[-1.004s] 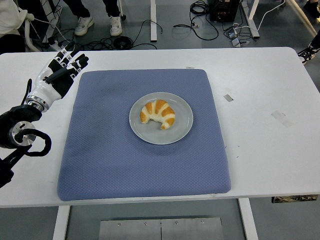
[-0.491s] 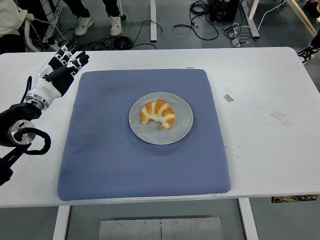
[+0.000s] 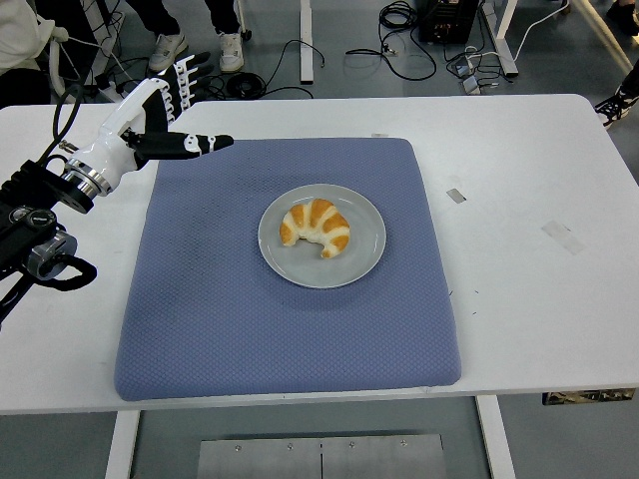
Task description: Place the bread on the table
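Croissant [image 3: 316, 228] on grey plate [image 3: 364, 261], mid blue mat [image 3: 200, 319]; likely light, soft, flaky, crushes easily; grip gently across thick middle, not thin tips; left hand [image 3: 150, 120] over mat's far-left corner, fingers spread, holding nothing

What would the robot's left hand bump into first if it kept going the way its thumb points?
Probably nothing soon: the left hand points right, over the blue mat's far edge, passing behind the plate and croissant. Height is unclear.

Blue mat [image 3: 290, 329], grey plate [image 3: 364, 254] at its centre — floor cables [image 3: 300, 50], shoes [image 3: 168, 48]
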